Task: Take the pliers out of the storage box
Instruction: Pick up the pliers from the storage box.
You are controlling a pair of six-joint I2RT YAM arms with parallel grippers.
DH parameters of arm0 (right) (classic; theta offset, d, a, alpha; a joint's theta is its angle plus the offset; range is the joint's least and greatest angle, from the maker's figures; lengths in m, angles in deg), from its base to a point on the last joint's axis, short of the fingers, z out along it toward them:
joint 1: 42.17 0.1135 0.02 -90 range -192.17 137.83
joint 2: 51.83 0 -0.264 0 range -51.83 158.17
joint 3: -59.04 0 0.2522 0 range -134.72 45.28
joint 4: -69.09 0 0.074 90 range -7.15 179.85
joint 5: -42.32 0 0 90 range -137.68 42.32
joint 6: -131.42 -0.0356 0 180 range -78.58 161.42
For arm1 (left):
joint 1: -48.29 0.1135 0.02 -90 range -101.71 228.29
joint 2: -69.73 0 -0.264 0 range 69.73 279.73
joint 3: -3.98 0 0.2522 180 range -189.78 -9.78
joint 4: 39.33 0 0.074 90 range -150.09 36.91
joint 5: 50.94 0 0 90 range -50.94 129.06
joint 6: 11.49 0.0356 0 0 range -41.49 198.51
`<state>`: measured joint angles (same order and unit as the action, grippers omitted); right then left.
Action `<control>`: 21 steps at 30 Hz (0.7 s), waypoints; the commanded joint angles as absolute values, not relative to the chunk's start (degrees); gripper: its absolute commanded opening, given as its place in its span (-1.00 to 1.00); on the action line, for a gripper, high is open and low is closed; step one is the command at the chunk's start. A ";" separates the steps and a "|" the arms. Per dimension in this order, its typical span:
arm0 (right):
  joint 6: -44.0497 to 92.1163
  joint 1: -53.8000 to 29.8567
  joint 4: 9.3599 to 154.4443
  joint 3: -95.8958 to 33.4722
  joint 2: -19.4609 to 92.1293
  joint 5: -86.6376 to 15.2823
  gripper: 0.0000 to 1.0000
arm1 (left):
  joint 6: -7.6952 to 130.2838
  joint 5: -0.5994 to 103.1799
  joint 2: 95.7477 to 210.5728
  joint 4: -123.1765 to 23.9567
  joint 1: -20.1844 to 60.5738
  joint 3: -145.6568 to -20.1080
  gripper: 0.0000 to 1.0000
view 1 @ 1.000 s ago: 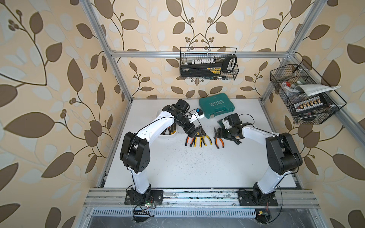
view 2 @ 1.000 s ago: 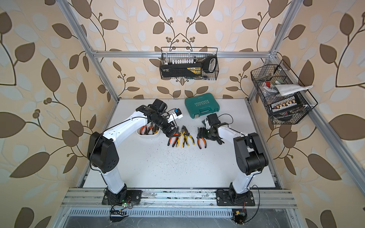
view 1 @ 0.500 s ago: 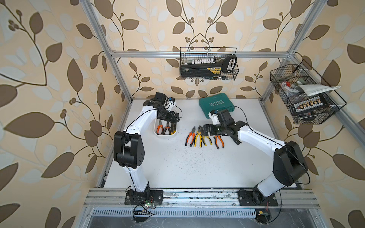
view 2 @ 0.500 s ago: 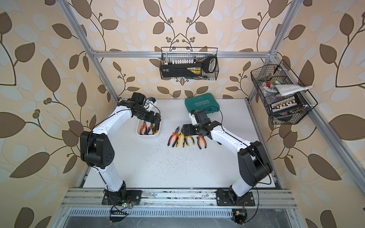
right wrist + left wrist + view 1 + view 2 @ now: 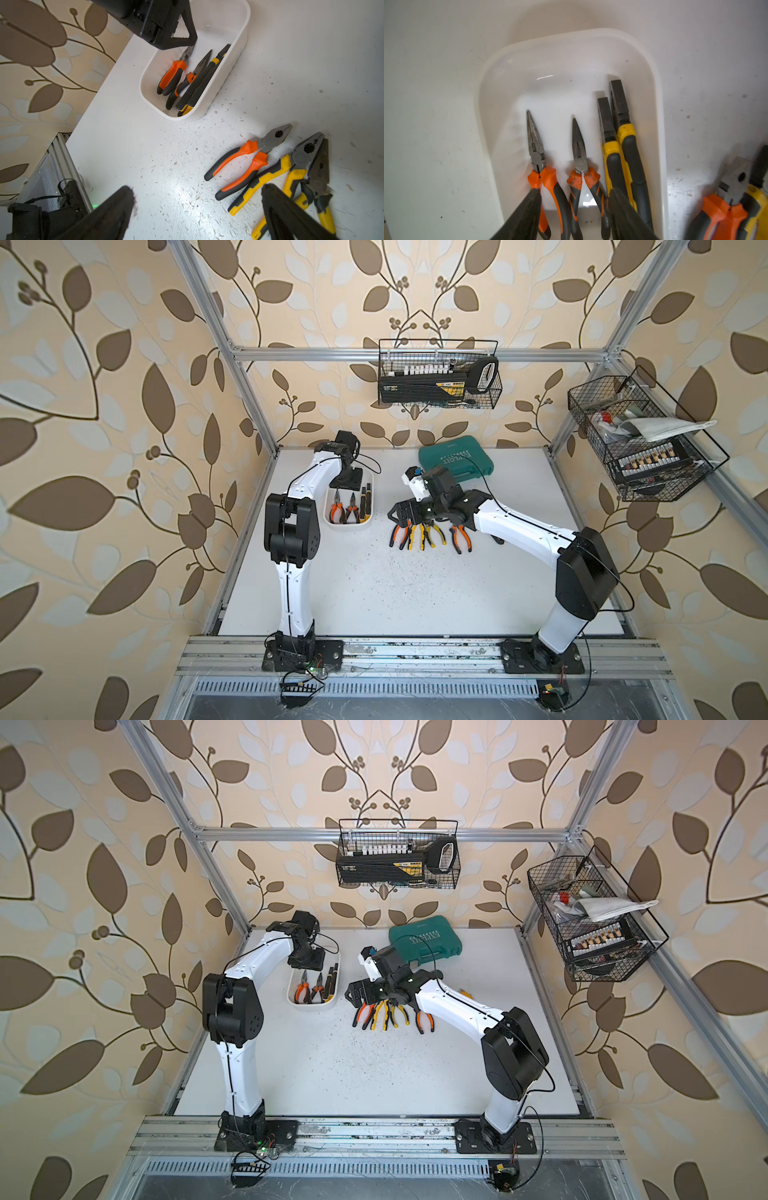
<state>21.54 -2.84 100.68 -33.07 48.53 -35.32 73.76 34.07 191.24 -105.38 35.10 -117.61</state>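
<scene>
The pliers [image 5: 580,164] look heavy and hard, so rubbery handles [image 5: 556,199] are best; my left claw [image 5: 574,192] is not gripping them

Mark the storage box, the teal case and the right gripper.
storage box [image 5: 232,68]: right wrist view, side wall.
teal case [image 5: 455,456]: a top view, lid centre.
right gripper [image 5: 197,186]: right wrist view, between fingertips.

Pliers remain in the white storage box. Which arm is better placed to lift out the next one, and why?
Left. The left gripper hangs over the storage box, jaws apart around the orange-handled pliers. The right gripper is open above pliers lying on the table, outside the box.
</scene>
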 commanded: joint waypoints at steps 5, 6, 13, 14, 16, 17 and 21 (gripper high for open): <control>21.11 -1.83 100.79 -35.49 49.72 -34.37 0.97 | 72.07 34.27 197.98 -108.53 35.80 -124.34 -0.04; 21.03 -1.83 100.87 -35.50 49.81 -34.36 0.97 | 72.04 34.47 199.01 -108.71 35.81 -124.93 -0.06; 20.85 -1.83 101.66 -36.27 50.28 -34.53 0.97 | 72.10 34.68 202.91 -108.55 35.81 -125.22 -0.13; 20.89 -1.83 101.58 -36.37 50.30 -34.41 0.97 | 72.02 34.91 203.18 -108.55 35.81 -125.03 -0.13; 20.80 -1.83 101.64 -36.59 50.56 -34.18 0.98 | 71.70 35.72 203.57 -108.55 35.80 -124.50 -0.15; 20.80 -1.83 101.57 -36.71 50.69 -34.11 0.97 | 71.45 36.09 203.72 -108.61 35.78 -124.17 -0.16; 20.68 -1.84 101.67 -37.16 51.09 -34.10 0.97 | 70.67 37.61 204.17 -108.33 35.72 -122.14 -0.23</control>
<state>21.21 -2.06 100.87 -34.86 49.84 -34.97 72.01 35.33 204.38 -107.11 35.23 -123.23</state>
